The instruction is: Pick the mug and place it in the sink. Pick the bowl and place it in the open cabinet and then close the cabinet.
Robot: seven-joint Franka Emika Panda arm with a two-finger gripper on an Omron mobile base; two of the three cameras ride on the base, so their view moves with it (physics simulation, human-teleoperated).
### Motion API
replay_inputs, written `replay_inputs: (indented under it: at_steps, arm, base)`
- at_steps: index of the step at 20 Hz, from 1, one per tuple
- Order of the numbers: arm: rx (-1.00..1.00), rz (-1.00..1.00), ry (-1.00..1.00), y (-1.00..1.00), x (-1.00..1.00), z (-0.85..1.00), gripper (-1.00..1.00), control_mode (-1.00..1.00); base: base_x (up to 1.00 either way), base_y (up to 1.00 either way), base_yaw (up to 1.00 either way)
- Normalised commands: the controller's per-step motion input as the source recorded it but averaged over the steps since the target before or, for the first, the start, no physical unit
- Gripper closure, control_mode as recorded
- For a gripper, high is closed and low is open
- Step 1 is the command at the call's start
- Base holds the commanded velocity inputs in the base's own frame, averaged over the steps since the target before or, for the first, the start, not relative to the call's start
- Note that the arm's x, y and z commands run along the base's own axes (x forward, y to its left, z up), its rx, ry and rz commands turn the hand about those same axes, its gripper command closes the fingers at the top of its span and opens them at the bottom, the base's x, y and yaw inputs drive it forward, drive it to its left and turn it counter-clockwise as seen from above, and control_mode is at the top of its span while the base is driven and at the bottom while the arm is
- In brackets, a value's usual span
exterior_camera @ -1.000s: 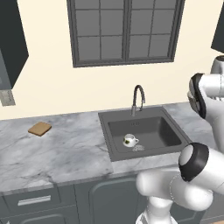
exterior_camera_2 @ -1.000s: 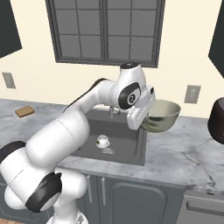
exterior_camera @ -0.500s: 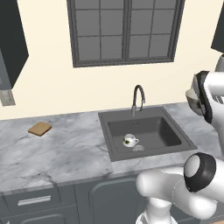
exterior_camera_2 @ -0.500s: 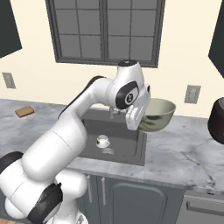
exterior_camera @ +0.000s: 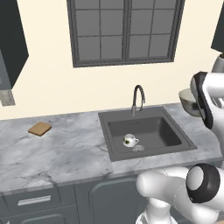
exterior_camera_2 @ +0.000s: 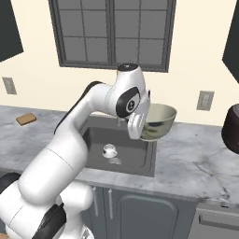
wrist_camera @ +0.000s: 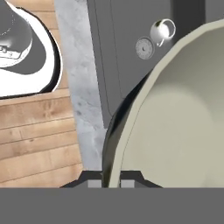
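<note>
In the left base view, the mug (exterior_camera: pixel 128 140) is sitting upright on the floor of the sink (exterior_camera: pixel 175 127), just beside the round silver drain (exterior_camera: pixel 138 148), with its handle pointing toward the right. The dark gooseneck faucet (exterior_camera: pixel 138 99) is rising from the sink's back rim. A small brown block (exterior_camera: pixel 40 128) is lying on the grey marbled surface (exterior_camera: pixel 65 148), well apart from the sink on its left. At the right edge the bowl (exterior_camera: pixel 189 101) is hanging in the air above the surface, partly hidden behind the white arm. A dark-framed window (exterior_camera: pixel 125 30) is filling the wall above the sink.

In the right base view, the arm is arching over the sink (exterior_camera_2: pixel 140 161), and the pincer (exterior_camera_2: pixel 141 117) is gripping the bowl (exterior_camera_2: pixel 160 122) by its near rim, closed on its wall. The bowl is being held upright in the air above the sink's right edge, well clear of the surface (exterior_camera_2: pixel 200 165). The mug (exterior_camera_2: pixel 109 150) is resting inside the basin below, near the drain. A dark round vessel (exterior_camera_2: pixel 232 129) is standing on the surface at the far right, and a wall outlet (exterior_camera_2: pixel 203 100) is showing on the cream wall.

In the hand view, the bowl (wrist_camera: pixel 183 113) is looming large, its cream inside turned to the camera, and the fingertips (wrist_camera: pixel 93 182) are pinching its rim at the bottom. Beyond it, the mug (wrist_camera: pixel 162 30) is lying next to the drain (wrist_camera: pixel 144 47) in the sink (wrist_camera: pixel 118 57).
</note>
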Motion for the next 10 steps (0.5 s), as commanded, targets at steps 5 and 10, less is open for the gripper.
replay_inputs:
  at_steps: [5,10]
  arm:
    - [0.03,0.08,0.00,0.43,-0.01,0.00,1.00,-1.00]
    - [0.09,0.06,0.00,0.35,-0.11,0.10,1.00,-1.00]
  base:
    - [0.00,0.00,0.00]
    - [0.00,0.00,0.00]
